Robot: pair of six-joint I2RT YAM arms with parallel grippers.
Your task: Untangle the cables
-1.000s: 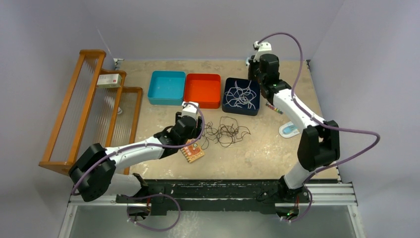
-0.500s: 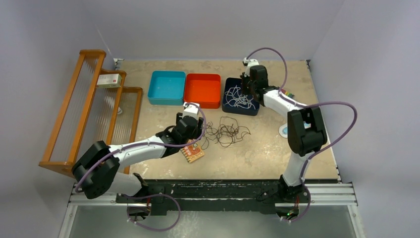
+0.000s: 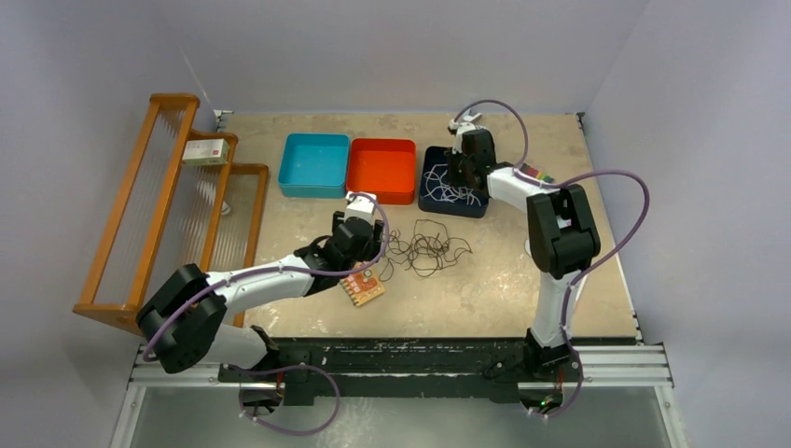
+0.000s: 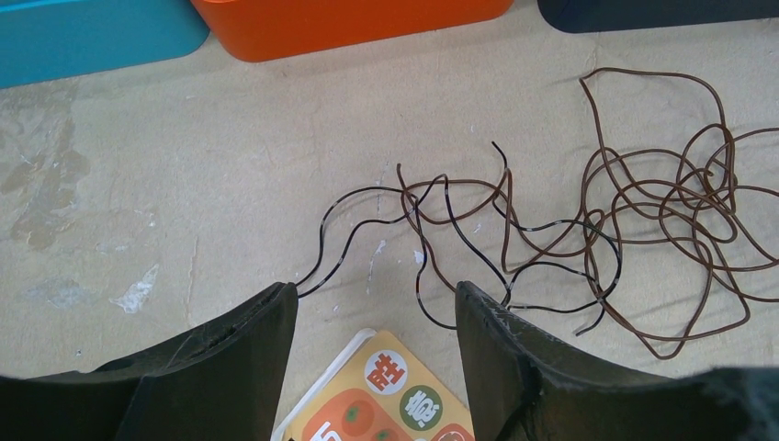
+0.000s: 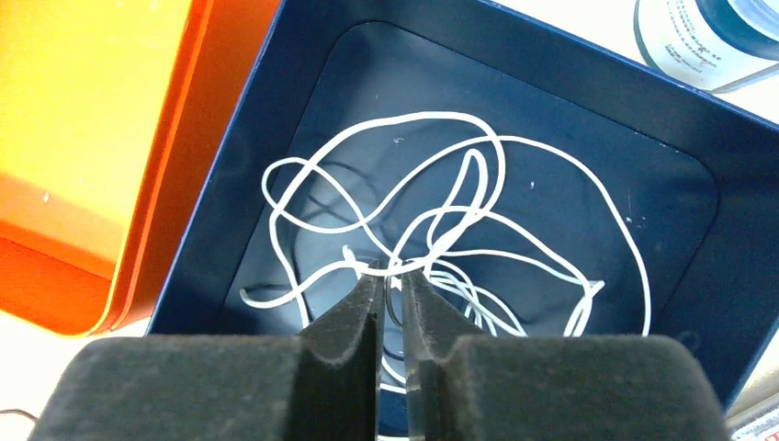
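A tangle of thin black and brown cables (image 3: 424, 247) lies mid-table; in the left wrist view (image 4: 643, 202) it spreads ahead and to the right of my fingers. My left gripper (image 3: 371, 261) (image 4: 375, 299) is open and empty, low over the table, with black strands just ahead of its tips. White cables (image 3: 450, 187) (image 5: 478, 184) lie coiled in a navy bin (image 3: 438, 211) (image 5: 230, 211). My right gripper (image 3: 460, 173) (image 5: 390, 274) reaches down into that bin, its jaws nearly together and pinching a white strand at the tips.
A printed orange card (image 3: 362, 287) (image 4: 386, 404) lies under my left gripper. An orange bin (image 3: 381, 171) and a teal bin (image 3: 314, 164) stand left of the navy one. A wooden rack (image 3: 168, 205) holding a small box (image 3: 206, 151) is at far left. A round container (image 5: 707, 37) sits behind the navy bin.
My right arm has swung from the back of the table down and left into the navy bin. My left arm has barely moved.
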